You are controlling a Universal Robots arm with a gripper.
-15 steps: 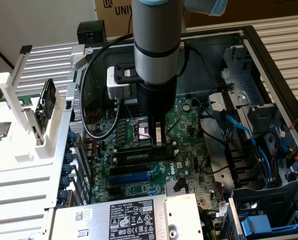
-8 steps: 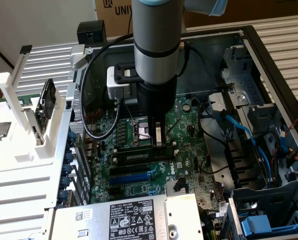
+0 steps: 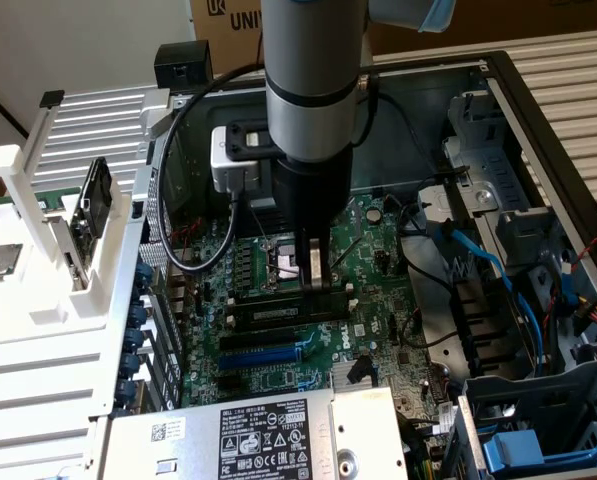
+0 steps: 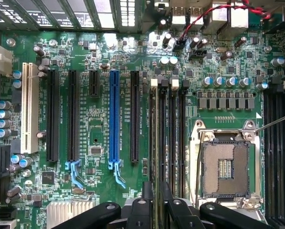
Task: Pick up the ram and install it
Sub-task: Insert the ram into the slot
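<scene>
Gripper: black two-finger gripper (image 3: 311, 270) low over the green motherboard (image 3: 378, 330), fingers (image 4: 147, 193) closed on the ram's top edge.
Ram: long thin dark circuit stick (image 4: 154, 143), upright in a black memory slot (image 4: 172, 138) beside the silver CPU socket (image 4: 226, 167), away from the blue expansion slot (image 4: 114, 119).
Case: open grey computer case (image 3: 538, 130).

Green motherboard (image 4: 132, 47) carries a blue slot (image 4: 114, 117) and black slots (image 4: 52, 114).

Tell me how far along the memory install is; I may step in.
Done: pickup; the memory stick stands in the memory slot nearest the blue slot. In hand: the claw is down over it. Left: final seating, which I cannot confirm.
</scene>
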